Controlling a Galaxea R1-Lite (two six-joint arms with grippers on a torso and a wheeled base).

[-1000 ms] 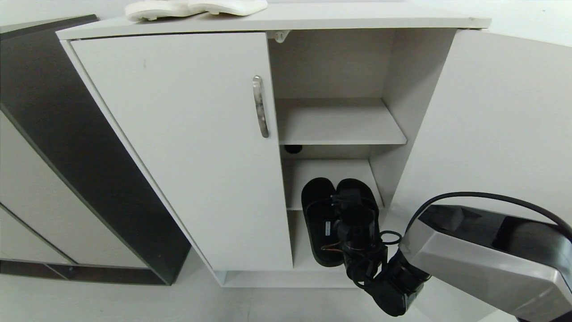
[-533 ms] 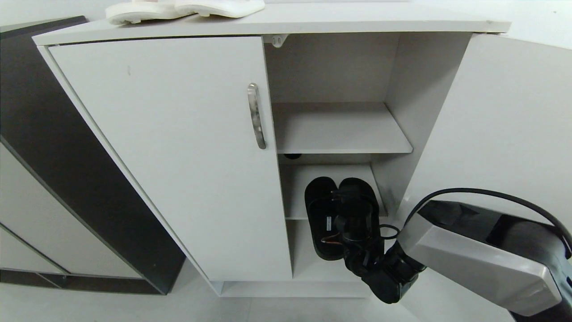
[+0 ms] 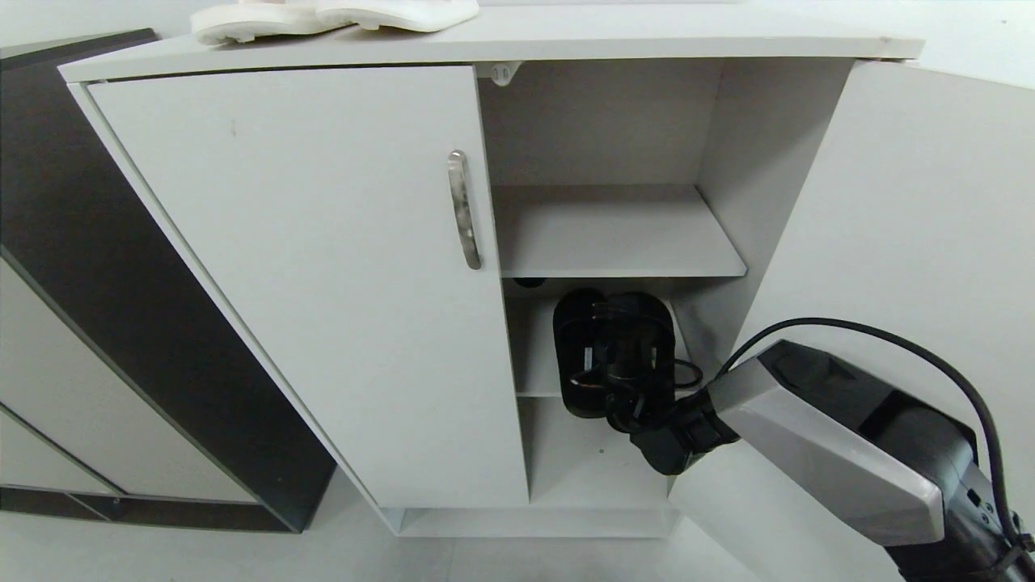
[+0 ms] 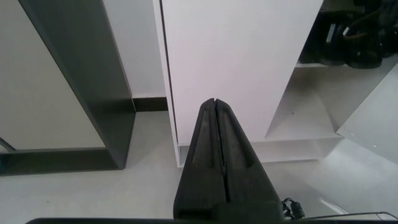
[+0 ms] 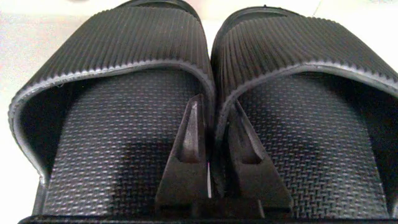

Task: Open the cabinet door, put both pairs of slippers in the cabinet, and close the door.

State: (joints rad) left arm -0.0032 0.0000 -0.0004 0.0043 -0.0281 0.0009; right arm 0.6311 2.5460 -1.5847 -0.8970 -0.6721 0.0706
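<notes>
Cabinet mid shelf (image 3: 532, 356): right tool (image 5: 214, 109) pinching black slippers (image 5: 118, 130) by straps

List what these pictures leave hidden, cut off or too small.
Head view: white slippers on the cabinet top, cut by the upper edge.
Head view: left compartment, behind the closed door.
Right wrist view: black slippers' heels, cut by the lower edge.
Head view: dark spot under the upper shelf, too small.
</notes>
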